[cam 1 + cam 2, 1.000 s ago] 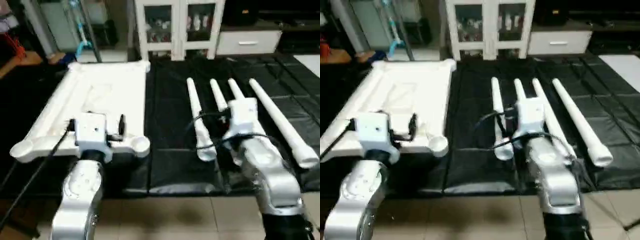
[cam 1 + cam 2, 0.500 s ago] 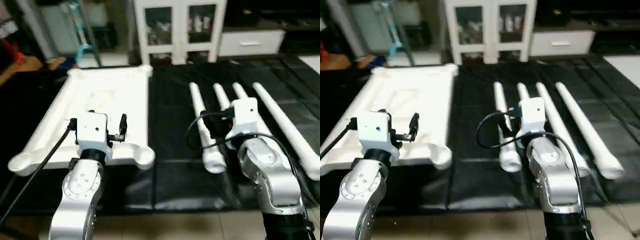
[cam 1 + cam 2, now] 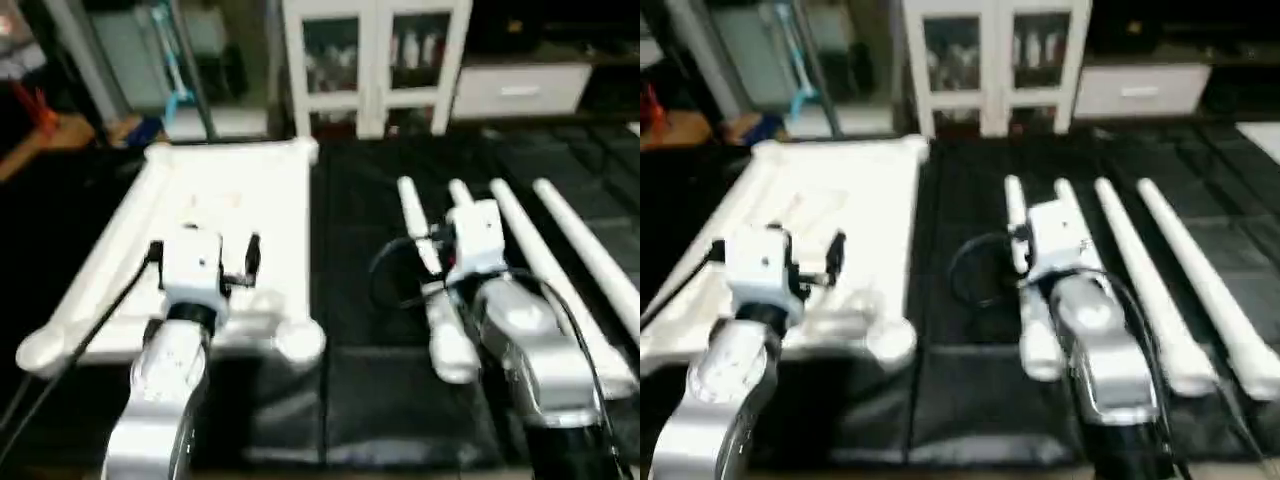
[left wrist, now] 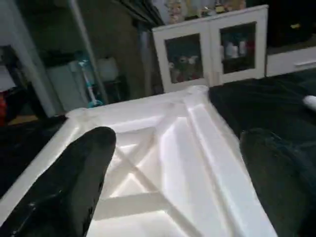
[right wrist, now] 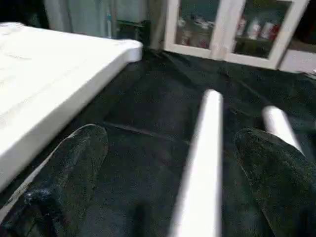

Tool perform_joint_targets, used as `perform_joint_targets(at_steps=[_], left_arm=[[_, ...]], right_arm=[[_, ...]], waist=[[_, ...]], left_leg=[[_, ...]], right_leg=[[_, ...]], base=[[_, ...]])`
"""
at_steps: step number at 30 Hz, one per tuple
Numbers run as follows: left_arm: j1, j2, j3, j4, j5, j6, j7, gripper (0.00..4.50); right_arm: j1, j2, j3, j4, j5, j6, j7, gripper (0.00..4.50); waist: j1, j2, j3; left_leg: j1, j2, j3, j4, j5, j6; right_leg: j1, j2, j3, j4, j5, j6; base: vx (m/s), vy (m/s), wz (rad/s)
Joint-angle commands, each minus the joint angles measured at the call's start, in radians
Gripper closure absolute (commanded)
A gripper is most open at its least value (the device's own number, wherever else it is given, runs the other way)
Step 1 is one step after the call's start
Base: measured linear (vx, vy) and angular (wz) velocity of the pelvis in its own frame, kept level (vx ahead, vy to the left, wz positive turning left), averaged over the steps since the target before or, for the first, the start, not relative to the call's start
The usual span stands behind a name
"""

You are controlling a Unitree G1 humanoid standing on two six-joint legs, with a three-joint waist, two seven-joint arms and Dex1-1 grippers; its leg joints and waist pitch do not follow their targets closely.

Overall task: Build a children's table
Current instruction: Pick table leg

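The white square tabletop lies upside down on the left of the black mat, its ribbed underside facing up. A round corner socket shows at its near right corner. Several long white legs lie side by side on the right. My left gripper hangs open over the tabletop's near part, with the ribs showing between its black fingers. My right gripper is open above the left-hand legs, and one leg runs between its fingers.
A black mat covers the table under the tabletop and legs. A white glass-door cabinet and a low white drawer unit stand along the back. Dark clutter and a blue-handled item sit at the back left.
The whole view has shifted as the camera moved. My right gripper has drifted a little left across the legs. The left gripper stays over the tabletop's near part.
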State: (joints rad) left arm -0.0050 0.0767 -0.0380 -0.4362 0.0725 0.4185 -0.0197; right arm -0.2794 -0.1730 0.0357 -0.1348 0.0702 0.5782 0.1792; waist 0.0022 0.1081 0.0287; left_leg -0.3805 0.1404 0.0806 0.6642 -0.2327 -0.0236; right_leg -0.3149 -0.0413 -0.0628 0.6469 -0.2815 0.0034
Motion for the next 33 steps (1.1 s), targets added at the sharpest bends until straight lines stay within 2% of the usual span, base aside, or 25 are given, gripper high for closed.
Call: perform_joint_targets(at_steps=[1,2,3,4,5,6,7,8,9,10,11,12,13,14,15,17,18,20,22,23,25,28,30,31,33], left_arm=[[0.004,0.010,0.006,0.008,-0.001,0.004,-0.009,0.00],[0.008,0.013,-0.003,0.015,0.003,0.007,-0.012,0.00],[0.011,0.013,-0.007,0.020,0.003,0.007,-0.016,0.00],[0.013,0.012,-0.010,0.023,0.004,0.008,-0.019,0.00],[0.016,0.016,-0.016,0.027,0.008,0.008,-0.021,0.00],[0.017,0.019,-0.020,0.029,0.011,0.007,-0.022,0.00],[0.018,0.022,-0.023,0.032,0.014,0.005,-0.023,0.00],[0.018,0.024,-0.024,0.034,0.016,0.004,-0.024,0.00],[0.017,0.030,-0.027,0.036,0.018,0.005,-0.030,0.00],[0.016,0.036,-0.029,0.038,0.019,0.009,-0.035,0.00],[0.013,0.044,-0.031,0.040,0.021,0.013,-0.041,0.00],[0.012,0.047,-0.032,0.041,0.021,0.015,-0.043,0.00],[0.010,0.051,-0.030,0.043,0.019,0.015,-0.045,0.00],[0.010,0.053,-0.026,0.043,0.016,0.013,-0.050,0.00],[0.010,0.054,-0.023,0.044,0.014,0.012,-0.052,0.00],[0.010,0.056,-0.022,0.045,0.012,0.013,-0.055,0.00],[0.009,0.070,-0.026,0.047,0.005,0.017,-0.076,0.00],[0.006,0.085,-0.029,0.051,-0.006,0.019,-0.100,0.00],[0.004,0.089,-0.029,0.053,-0.010,0.020,-0.109,0.00],[-0.007,0.105,-0.033,0.061,-0.024,0.023,-0.141,0.00],[-0.016,0.116,-0.033,0.067,-0.038,0.028,-0.167,0.00],[-0.042,0.164,-0.044,0.070,-0.120,0.085,-0.296,0.00],[-0.041,0.194,-0.063,0.058,-0.141,0.115,-0.350,0.00],[-0.036,0.219,-0.077,0.036,-0.164,0.132,-0.395,0.00],[-0.029,0.243,-0.084,0.005,-0.199,0.159,-0.443,0.00]], right_arm=[[-0.010,-0.003,0.018,0.000,0.001,0.016,-0.008,0.04],[-0.009,-0.006,0.015,0.000,-0.001,0.032,-0.014,0.04],[-0.010,-0.012,0.021,-0.001,-0.005,0.038,-0.007,0.04],[-0.011,-0.022,0.034,-0.005,-0.013,0.043,0.004,0.04],[-0.011,-0.031,0.049,-0.012,-0.021,0.050,0.022,0.04],[-0.012,-0.036,0.059,-0.018,-0.026,0.056,0.034,0.04],[-0.016,-0.040,0.065,-0.026,-0.033,0.087,0.031,0.04],[-0.020,-0.042,0.067,-0.030,-0.037,0.110,0.027,0.04],[-0.032,-0.038,0.049,-0.028,-0.037,0.148,0.007,0.04],[-0.044,-0.033,0.029,-0.021,-0.032,0.175,-0.010,0.04],[-0.059,-0.026,0.000,-0.008,-0.016,0.199,-0.022,0.04],[-0.065,-0.024,-0.011,-0.003,-0.010,0.208,-0.026,0.04],[-0.076,-0.022,-0.033,0.007,0.005,0.218,-0.030,0.04],[-0.094,-0.034,-0.049,0.022,0.019,0.232,-0.023,0.04],[-0.103,-0.046,-0.048,0.029,0.020,0.238,-0.013,0.04],[-0.109,-0.055,-0.047,0.032,0.017,0.246,-0.003,0.04],[-0.134,-0.078,-0.046,0.046,0.012,0.283,0.020,0.04],[-0.157,-0.097,-0.043,0.058,0.011,0.313,0.036,0.04],[-0.164,-0.102,-0.041,0.062,0.011,0.320,0.041,0.04],[-0.185,-0.124,-0.029,0.083,0.015,0.342,0.062,0.04],[-0.202,-0.138,-0.021,0.099,0.023,0.366,0.081,0.04],[-0.260,-0.197,0.065,0.168,0.015,0.485,0.141,0.04],[-0.278,-0.203,0.072,0.192,0.018,0.516,0.152,0.04],[-0.292,-0.204,0.071,0.207,0.019,0.537,0.154,0.04],[-0.310,-0.209,0.076,0.233,0.017,0.560,0.161,0.04]], waist=[[-0.015,0.012,-0.050],[-0.019,0.010,-0.061],[-0.003,-0.002,-0.063],[0.004,-0.010,-0.062],[0.018,-0.013,-0.075],[0.024,-0.017,-0.072],[0.024,-0.018,-0.068],[0.027,-0.021,-0.057],[0.028,-0.020,-0.047],[0.024,-0.024,-0.040],[0.022,-0.024,-0.034],[0.019,-0.025,-0.029],[0.019,-0.024,-0.025],[0.017,-0.030,-0.019],[0.017,-0.026,-0.019],[0.016,-0.030,-0.021],[0.014,-0.018,-0.023],[0.013,-0.025,-0.028],[0.011,-0.025,-0.027],[0.007,-0.019,-0.028],[0.005,-0.022,-0.030],[0.002,-0.019,-0.032],[0.002,-0.017,-0.035],[0.002,-0.021,-0.036],[0.008,-0.016,-0.041]], left_leg=[[0.061,0.110,-0.065,-0.106,-0.036,0.125],[0.065,0.112,-0.075,-0.089,0.108,0.148],[0.051,0.097,-0.057,-0.061,0.346,0.161],[0.032,0.084,-0.046,-0.054,0.430,0.154],[0.019,0.058,-0.031,-0.045,0.558,0.120],[0.011,0.051,-0.019,-0.052,0.509,0.084],[0.003,0.050,-0.014,-0.059,0.432,0.068],[-0.003,0.054,-0.006,-0.077,0.219,0.036],[0.001,0.062,-0.003,-0.096,0.002,0.007],[0.001,0.064,-0.004,-0.106,-0.086,-0.004],[0.010,0.065,-0.004,-0.119,-0.230,-0.031],[0.016,0.066,-0.001,-0.126,-0.323,-0.052],[0.019,0.066,0.000,-0.128,-0.359,-0.062],[0.026,0.062,0.004,-0.131,-0.417,-0.076],[0.032,0.060,0.006,-0.131,-0.446,-0.087],[0.025,0.062,0.003,-0.135,-0.422,-0.090],[0.017,0.062,0.002,-0.137,-0.401,-0.091],[0.008,0.061,0.002,-0.135,-0.349,-0.080],[0.009,0.060,0.008,-0.131,-0.330,-0.069],[0.007,0.059,0.008,-0.129,-0.314,-0.062],[0.006,0.058,0.008,-0.127,-0.300,-0.058],[0.005,0.058,0.008,-0.124,-0.246,-0.048],[0.000,0.058,0.012,-0.121,-0.193,-0.038],[0.000,0.059,0.013,-0.121,-0.174,-0.032],[0.003,0.061,0.018,-0.116,-0.110,-0.015]], right_leg=[[-0.022,-0.041,0.019,-0.043,-0.041,-0.147],[-0.030,-0.057,0.022,-0.028,0.120,-0.141],[-0.036,-0.074,0.033,-0.033,0.267,-0.135],[-0.025,-0.084,0.040,-0.036,0.339,-0.140],[-0.005,-0.086,0.043,-0.029,0.461,-0.149],[-0.004,-0.087,0.045,-0.037,0.451,-0.148],[0.000,-0.091,0.047,-0.041,0.416,-0.150],[0.002,-0.097,0.051,-0.056,0.295,-0.160],[0.000,-0.105,0.058,-0.067,0.161,-0.174],[0.002,-0.105,0.060,-0.072,0.098,-0.179],[-0.005,-0.103,0.064,-0.081,-0.024,-0.178],[-0.013,-0.104,0.069,-0.089,-0.121,-0.168],[-0.017,-0.105,0.070,-0.095,-0.171,-0.158],[-0.026,-0.108,0.073,-0.107,-0.270,-0.137],[-0.030,-0.112,0.072,-0.115,-0.343,-0.114],[-0.029,-0.110,0.072,-0.115,-0.321,-0.101],[-0.026,-0.107,0.070,-0.110,-0.275,-0.100],[-0.020,-0.105,0.069,-0.103,-0.208,-0.113],[-0.026,-0.107,0.070,-0.104,-0.206,-0.129],[-0.024,-0.107,0.069,-0.103,-0.206,-0.139],[-0.023,-0.107,0.069,-0.101,-0.193,-0.147],[-0.019,-0.103,0.064,-0.092,-0.124,-0.181],[-0.017,-0.104,0.065,-0.085,-0.049,-0.203],[-0.014,-0.104,0.065,-0.084,-0.027,-0.208],[-0.013,-0.103,0.063,-0.073,0.072,-0.234]], base=[[0.090,0.113,0.03],[0.079,0.094,0.06],[0.079,0.094,0.06],[0.041,0.093,-0.02],[0.002,0.068,-0.06],[0.002,0.068,-0.06],[0.000,0.000,0.00],[-0.059,0.013,-0.05],[-0.059,0.013,-0.05],[-0.073,-0.005,-0.02],[-0.084,-0.013,0.00],[-0.084,-0.013,0.00],[-0.088,-0.016,0.04],[-0.091,-0.017,0.03],[-0.091,-0.017,0.03],[-0.038,-0.007,0.00],[0.000,0.000,0.00],[0.000,0.000,0.00],[0.000,0.000,0.00],[0.000,0.000,0.00],[0.000,0.000,0.00],[0.000,0.000,0.00],[0.000,0.000,0.00],[0.000,0.000,0.00],[0.000,0.000,0.00]])
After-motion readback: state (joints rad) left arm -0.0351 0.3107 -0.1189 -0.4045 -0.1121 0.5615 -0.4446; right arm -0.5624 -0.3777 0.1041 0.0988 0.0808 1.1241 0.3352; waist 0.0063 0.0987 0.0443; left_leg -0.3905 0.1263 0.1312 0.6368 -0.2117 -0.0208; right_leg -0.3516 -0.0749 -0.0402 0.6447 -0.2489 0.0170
